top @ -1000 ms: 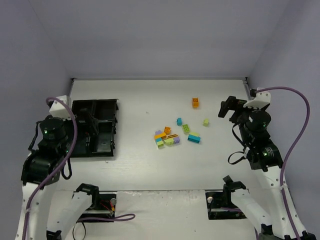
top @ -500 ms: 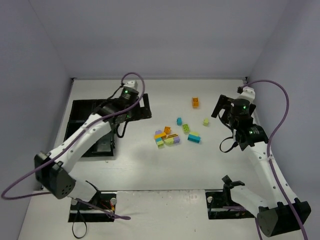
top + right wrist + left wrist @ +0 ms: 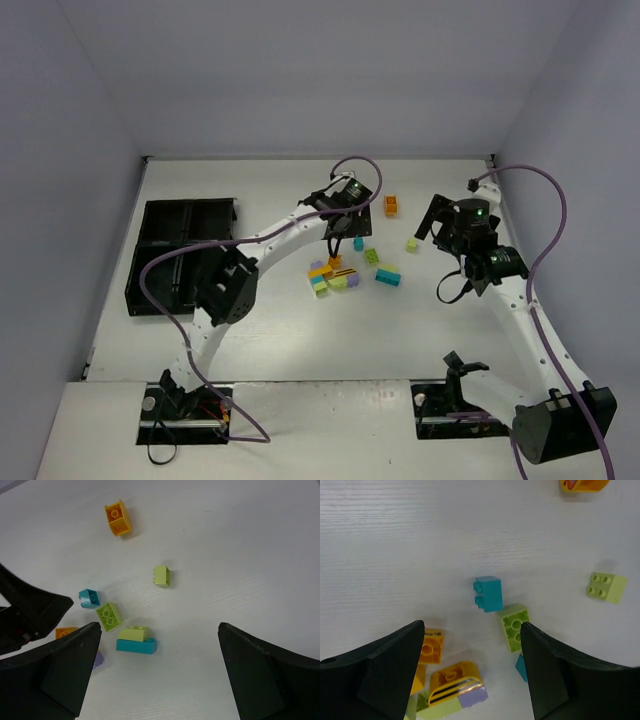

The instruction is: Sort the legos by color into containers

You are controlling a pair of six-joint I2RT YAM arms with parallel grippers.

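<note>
Containers: a black tray (image 3: 170, 225) with four compartments lies flat at the left of the white table (image 3: 300, 330), well apart from every brick. Its near right corner is hidden behind the left arm.
Left arm: the left gripper (image 3: 472, 627) hangs over the middle of the table, above the bricks. Its fingers (image 3: 385, 670) are spread wide with nothing between them.
Ahead of the left fingers: a teal brick (image 3: 488, 594) lies on its side with a green four-stud brick (image 3: 515, 627) just beside its corner. Whether the two touch cannot be told.
Beside the left finger: a small orange brick (image 3: 431, 646) lies next to a rounded orange piece (image 3: 452, 677) with black stripes. That piece sits on purple and lime bricks.
Heap: from above, these form a mixed cluster (image 3: 333, 275) near the table's centre.
Right arm: the right gripper (image 3: 160, 626) is held over the right part of the table. Its fingers (image 3: 265, 675) are parted and empty.
Before the right gripper: a lime-on-teal stack (image 3: 136, 640) lies nearest. A single lime brick (image 3: 161, 575) lies farther out by itself.
Farthest piece: an orange hollow brick (image 3: 118, 517) lies alone toward the far edge, apart from the others.
Sorting so far: all the bricks in view lie on the table.
</note>
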